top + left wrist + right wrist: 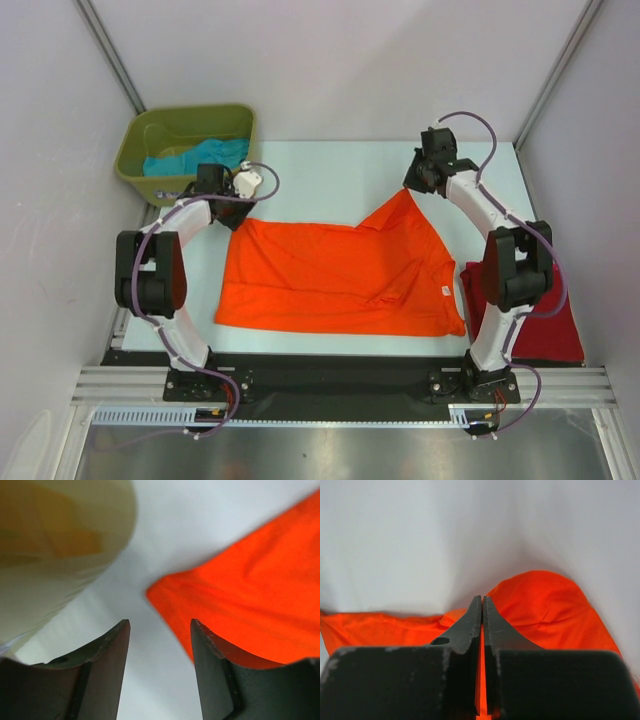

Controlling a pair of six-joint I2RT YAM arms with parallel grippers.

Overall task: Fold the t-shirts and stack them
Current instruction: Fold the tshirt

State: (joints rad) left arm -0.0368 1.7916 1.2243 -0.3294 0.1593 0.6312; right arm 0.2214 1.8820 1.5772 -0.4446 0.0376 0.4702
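A: White walls, pale tabletop. What's at 10 o'clock?
B: An olive bin, w/ a teal t-shirt bunched inside.
A: L pincer?
B: Just beside the bin, jaws part-way apart, nothing btwn them. A corner of the orange t-shirt lies just ahead, by the R-hand finger.
A: The orange one overall?
B: Spread mid-tabletop, white neck label toward 4 o'clock. Far R corner rises in a peak at 1 o'clock.
A: R pincer?
B: Clamped tight on that peak, orange cloth pinched btwn the jaws.
A: Anything else?
B: A dark red t-shirt at 4 o'clock, partly under the R arm, just beside the orange hem. Touching or not, can't tell.
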